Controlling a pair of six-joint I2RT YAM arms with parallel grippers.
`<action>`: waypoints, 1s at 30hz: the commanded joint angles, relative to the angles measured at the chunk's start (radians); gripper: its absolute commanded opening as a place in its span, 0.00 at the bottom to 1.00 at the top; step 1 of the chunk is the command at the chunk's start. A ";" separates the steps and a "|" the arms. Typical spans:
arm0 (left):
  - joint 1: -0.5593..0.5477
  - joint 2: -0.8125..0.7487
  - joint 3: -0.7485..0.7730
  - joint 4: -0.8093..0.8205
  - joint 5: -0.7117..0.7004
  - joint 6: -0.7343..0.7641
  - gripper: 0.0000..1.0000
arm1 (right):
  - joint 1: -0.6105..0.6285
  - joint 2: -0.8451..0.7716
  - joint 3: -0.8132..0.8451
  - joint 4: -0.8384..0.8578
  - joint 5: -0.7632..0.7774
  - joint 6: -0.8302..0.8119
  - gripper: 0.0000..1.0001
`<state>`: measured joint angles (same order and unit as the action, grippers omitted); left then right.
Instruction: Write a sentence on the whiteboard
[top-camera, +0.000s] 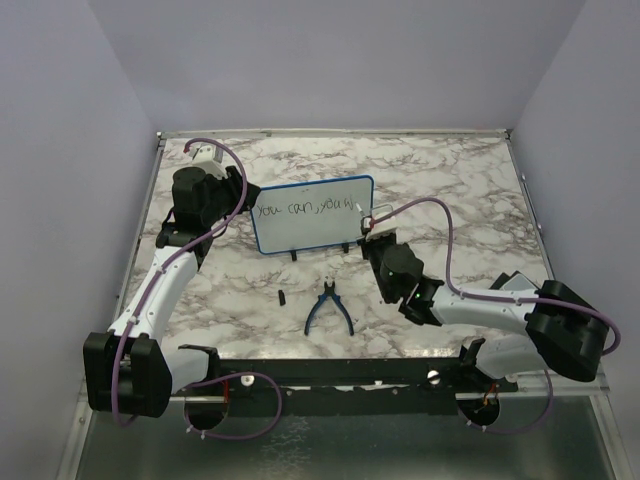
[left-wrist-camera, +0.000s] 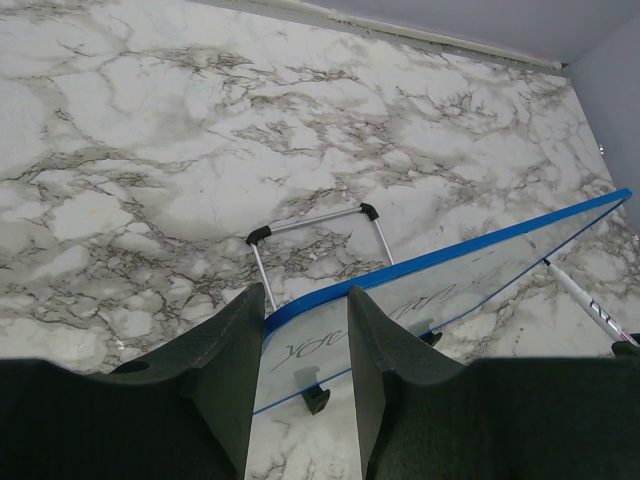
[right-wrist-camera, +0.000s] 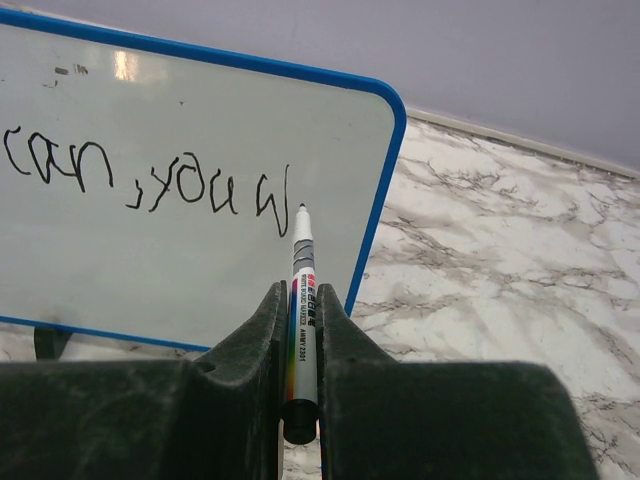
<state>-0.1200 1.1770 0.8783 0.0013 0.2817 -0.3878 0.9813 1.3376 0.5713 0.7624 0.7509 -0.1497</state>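
The left gripper (left-wrist-camera: 305, 300) is partly closed, and the left end of the whiteboard (left-wrist-camera: 480, 270) is taken between its jaws. The board appears to be gripped there, propped upright on its small feet and rear stand, and from these jaws it runs away to the right. On its face, left of the right gripper's (right-wrist-camera: 301, 292) tip, the sentence (right-wrist-camera: 150, 180) is read as "you can, you w", so the step in hand is judged to be the rest of the last word. The right gripper is clamped fully on the marker (right-wrist-camera: 302, 250), which is held lengthwise between the jaws with its nib out ahead of the fingertips, just right of the "w". Whether the nib is touching the board cannot be told. Only a narrow strip of white is left between nib and blue frame, so the remaining letters should be made small and tight, or dropped slightly lower. Light pressure square to the face is advised, since a hard push would tip the board back against the left grip. Strokes should be lifted cleanly between letters. Nearer the arm bases than both grippers, pliers (top-camera: 328, 308) and a small black piece (top-camera: 283, 297) lie on the marble table (top-camera: 450, 200), well apart from the work.
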 joint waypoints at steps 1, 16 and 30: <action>-0.003 -0.017 -0.015 -0.005 0.033 0.004 0.40 | -0.010 0.018 0.005 0.034 0.024 0.001 0.01; -0.004 -0.018 -0.014 -0.006 0.034 0.004 0.40 | -0.025 0.050 0.019 0.054 0.007 -0.011 0.01; -0.003 -0.018 -0.012 -0.005 0.036 0.004 0.40 | -0.026 0.033 -0.001 -0.017 0.011 0.047 0.01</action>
<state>-0.1200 1.1770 0.8780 0.0013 0.2817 -0.3878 0.9615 1.3762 0.5713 0.7803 0.7506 -0.1364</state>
